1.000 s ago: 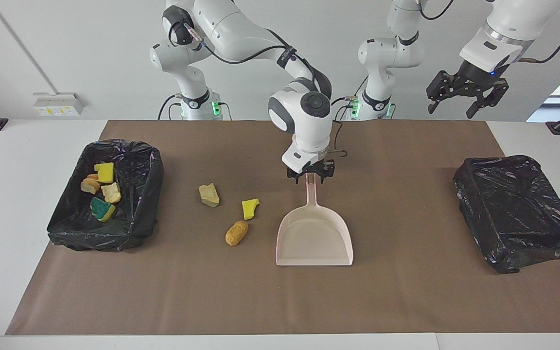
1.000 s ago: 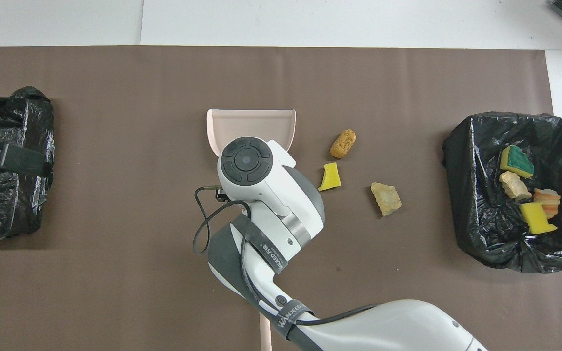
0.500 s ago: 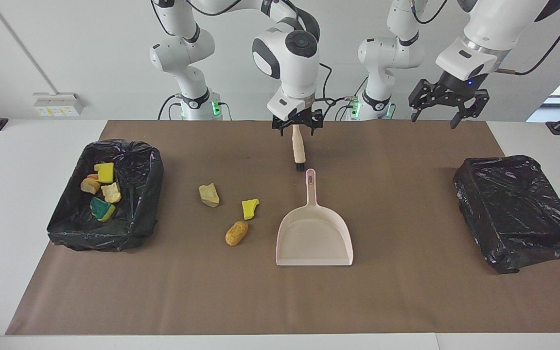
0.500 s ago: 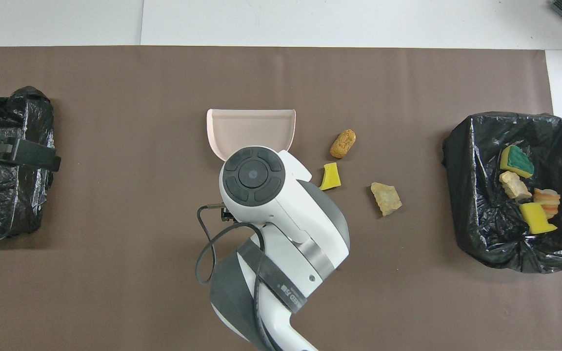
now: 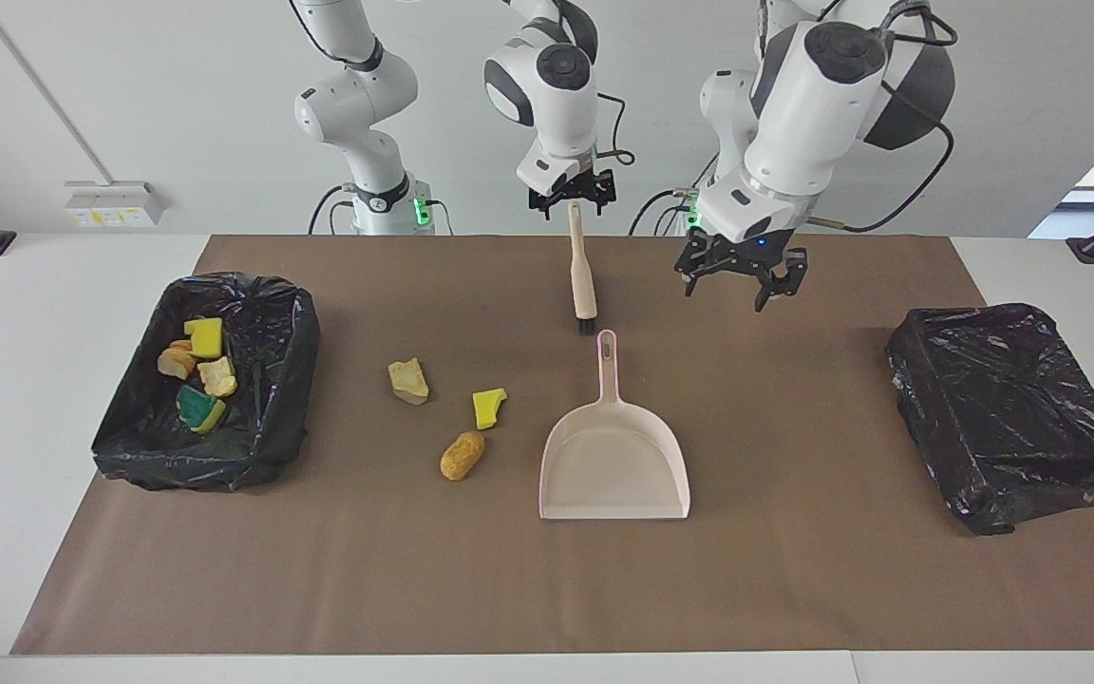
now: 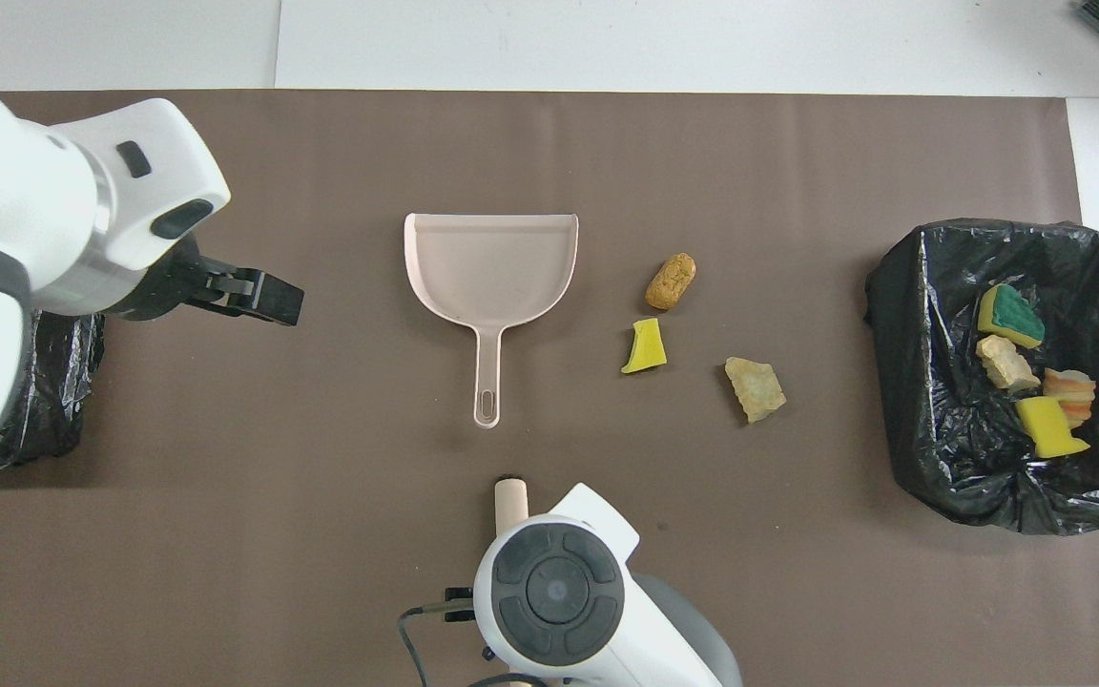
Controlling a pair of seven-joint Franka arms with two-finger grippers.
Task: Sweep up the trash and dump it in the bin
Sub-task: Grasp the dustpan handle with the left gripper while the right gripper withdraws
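Note:
Three trash scraps lie on the brown mat: a tan chunk [image 5: 408, 381] [image 6: 755, 388], a yellow sponge piece [image 5: 488, 407] [image 6: 645, 346] and an orange-brown bread piece [image 5: 462, 456] [image 6: 671, 281]. Several more lie in the black-lined bin [image 5: 262, 446] [image 6: 902, 324] at the right arm's end. The empty pink dustpan [image 5: 613, 465] [image 6: 490, 258] lies flat beside the scraps, handle toward the robots. The beige brush [image 5: 582, 275] [image 6: 509, 498] lies nearer the robots. My right gripper [image 5: 571, 195] is open over the brush handle's end. My left gripper [image 5: 742, 275] [image 6: 254, 296] is open, over the mat beside the dustpan.
A second black-lined bin [image 5: 1012, 408] [image 6: 44, 410] sits at the left arm's end, partly covered by my left arm in the overhead view. White table shows around the mat [image 5: 794, 570].
My right gripper let go of the dustpan handle, rose and drew back over the brush. My left gripper came down from its end of the table toward the middle.

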